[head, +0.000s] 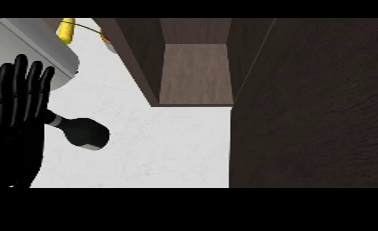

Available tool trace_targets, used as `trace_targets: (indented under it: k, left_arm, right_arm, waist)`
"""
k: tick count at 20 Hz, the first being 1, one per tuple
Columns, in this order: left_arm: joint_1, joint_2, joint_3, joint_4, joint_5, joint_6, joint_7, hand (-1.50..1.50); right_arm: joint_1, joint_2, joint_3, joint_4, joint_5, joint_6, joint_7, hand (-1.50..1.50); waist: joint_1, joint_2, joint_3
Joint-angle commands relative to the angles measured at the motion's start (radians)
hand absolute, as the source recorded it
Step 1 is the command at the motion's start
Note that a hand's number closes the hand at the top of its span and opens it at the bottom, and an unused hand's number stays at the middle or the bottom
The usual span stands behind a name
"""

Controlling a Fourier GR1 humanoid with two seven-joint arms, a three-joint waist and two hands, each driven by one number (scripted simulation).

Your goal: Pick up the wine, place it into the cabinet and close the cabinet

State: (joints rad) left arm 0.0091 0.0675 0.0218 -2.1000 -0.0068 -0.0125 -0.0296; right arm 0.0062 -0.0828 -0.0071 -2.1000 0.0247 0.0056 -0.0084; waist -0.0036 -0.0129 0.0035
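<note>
Left hand [23, 95]: present at the 9 o'clock edge of the head view, black, fingers straight and spread apart, pointing up toward 12 o'clock. It holds nothing and is at rest. The forearm below it runs down to the 7 o'clock corner. The right hand does not appear in this view.

Wine bottle [83, 131]: dark, lying on the white tabletop [170, 145] just to the 3 o'clock side of the left hand's palm. Its narrow neck points toward the hand at 9 o'clock; whether neck and hand touch cannot be told, as the dark shapes merge there. The broad body sits toward 4 o'clock, with a pale band at its base. No finger is curled round it.

Cabinet [196, 70]: dark brown wood, open, at 2 o'clock from the bottle and well apart from it. Its interior floor is a lighter brown panel, bounded by dark side walls. Nothing is seen inside. The bottle is outside the cabinet.

Cabinet door [306, 105]: a large dark panel filling the 3 o'clock side of the view, from top to bottom, standing beside the opening rather than across it.

Grey rounded object [44, 42]: at 11 o'clock, partly behind the fingertips of the left hand; identity cannot be told.

Yellow item [68, 29]: at 11 o'clock, beyond the grey object, near the cabinet's outer wall; too small to identify.
</note>
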Motion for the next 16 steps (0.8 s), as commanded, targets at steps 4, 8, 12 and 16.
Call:
trace_targets:
  k: [4, 8, 12, 16]
  left_arm:
    - [-0.075, -0.037, -0.081, 0.017, -0.158, 0.083, 0.066, -1.50]
    - [-0.057, -0.065, -0.006, 0.042, 0.082, 0.174, 0.118, -1.50]
    - [-0.061, -0.066, -0.037, -0.132, 0.075, 0.256, 0.300, -1.50]
    - [-0.085, -0.067, -0.128, -0.296, -0.059, 0.334, 0.491, -1.50]
  right_arm:
    - [0.054, 0.006, 0.013, -0.091, -0.026, 0.027, 0.031, -1.50]
    - [0.126, -0.002, 0.185, -0.118, -0.204, 0.203, 0.087, -1.50]
    - [0.206, -0.044, 0.171, -0.221, -0.307, 0.249, 0.135, -1.50]
    - [0.197, -0.052, 0.157, -0.268, -0.341, 0.234, 0.202, -1.50]
  waist:
    - [-0.001, 0.012, -0.003]
    - [0.008, 0.008, -0.004]
    - [0.002, 0.006, -0.002]
    - [0.003, 0.009, -0.002]
